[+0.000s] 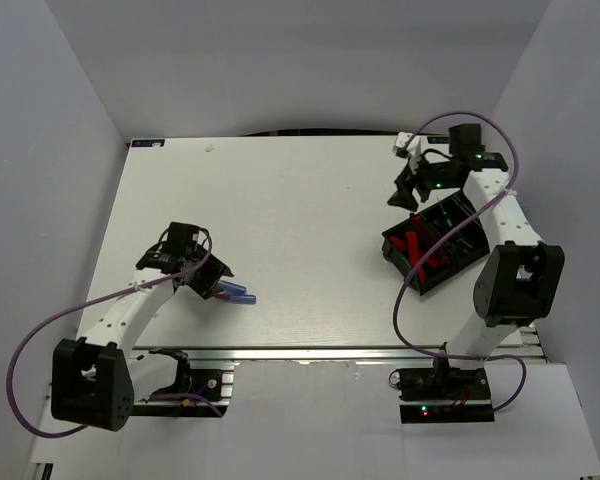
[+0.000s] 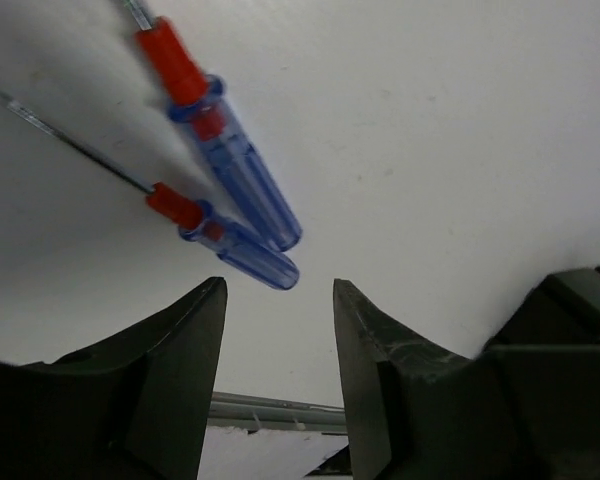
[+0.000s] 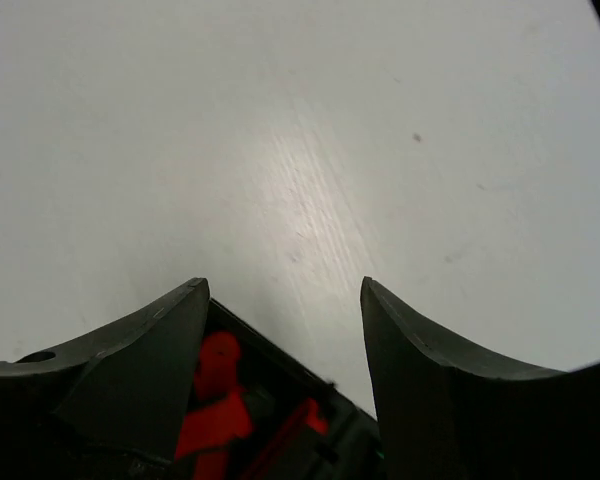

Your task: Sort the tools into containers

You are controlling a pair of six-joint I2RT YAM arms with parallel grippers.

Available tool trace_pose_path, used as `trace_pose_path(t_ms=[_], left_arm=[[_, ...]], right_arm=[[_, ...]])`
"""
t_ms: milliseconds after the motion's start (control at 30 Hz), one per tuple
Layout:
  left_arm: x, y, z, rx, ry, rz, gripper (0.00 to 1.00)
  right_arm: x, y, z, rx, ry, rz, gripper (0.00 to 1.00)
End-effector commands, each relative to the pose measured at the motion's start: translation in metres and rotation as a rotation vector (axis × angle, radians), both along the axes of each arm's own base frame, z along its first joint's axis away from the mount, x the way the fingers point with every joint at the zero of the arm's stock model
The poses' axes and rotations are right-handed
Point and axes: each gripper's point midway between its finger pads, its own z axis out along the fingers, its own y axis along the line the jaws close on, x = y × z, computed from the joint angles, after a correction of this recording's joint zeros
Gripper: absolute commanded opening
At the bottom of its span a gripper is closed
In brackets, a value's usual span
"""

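My left gripper (image 2: 278, 287) spread apart, empty, near two blue-and-red screwdrivers (image 2: 237, 168), my right gripper (image 3: 283, 283) spread, empty, at edge of bin (image 1: 400, 266) holding red knives (image 3: 220, 375)

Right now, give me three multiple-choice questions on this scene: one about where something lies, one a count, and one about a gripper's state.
1. Where do the blue screwdrivers lie?
A) in a bin
B) on the table by the left gripper
C) under a knife

2. How many screwdrivers does the left wrist view show?
A) two
B) one
C) four

3. The left gripper is:
A) shut on a screwdriver
B) shut on a knife
C) open and empty

Answers: B, both lie on bare table just ahead of that gripper; A, two clear blue handles with red collars show; C, its jaws stand apart with nothing between them.
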Motion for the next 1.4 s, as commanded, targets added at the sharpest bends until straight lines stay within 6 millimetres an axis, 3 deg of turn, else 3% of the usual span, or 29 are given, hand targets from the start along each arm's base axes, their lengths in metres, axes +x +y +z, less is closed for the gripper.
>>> trace_pose_path(t_ms=[0, 67, 267, 700, 900, 1033, 1133, 1200, 1367], left_arm=[[-0.012, 0.015, -0.009, 0.048, 0.105, 0.091, 0.58], [-0.019, 0.019, -0.018, 0.064, 0.18, 0.123, 0.63], [-0.04, 0.024, -0.036, 0.103, 0.357, 0.17, 0.64], [-0.015, 0.027, -0.052, 0.142, 0.367, 0.195, 0.6], [-0.016, 0.027, -0.061, 0.151, 0.399, 0.186, 0.59], [-0.018, 0.027, -0.064, 0.147, 0.406, 0.184, 0.55], [-0.018, 0.026, -0.063, 0.145, 0.4, 0.179, 0.45], [-0.017, 0.024, -0.06, 0.131, 0.393, 0.175, 0.33], [-0.015, 0.016, -0.043, 0.079, 0.334, 0.131, 0.15]], right_arm=[[-0.014, 0.029, 0.002, 0.079, 0.043, 0.046, 0.69], [-0.012, 0.035, 0.001, 0.1, 0.068, 0.04, 0.69], [-0.013, 0.042, -0.004, 0.105, 0.095, 0.045, 0.68], [-0.025, 0.042, -0.011, 0.11, 0.115, 0.046, 0.68], [-0.031, 0.042, -0.016, 0.106, 0.126, 0.049, 0.68], [-0.034, 0.042, -0.018, 0.112, 0.136, 0.051, 0.68], [-0.035, 0.044, -0.019, 0.118, 0.143, 0.062, 0.68], [-0.041, 0.046, -0.019, 0.12, 0.157, 0.094, 0.68], [-0.051, 0.06, -0.002, 0.168, 0.15, 0.226, 0.7]])
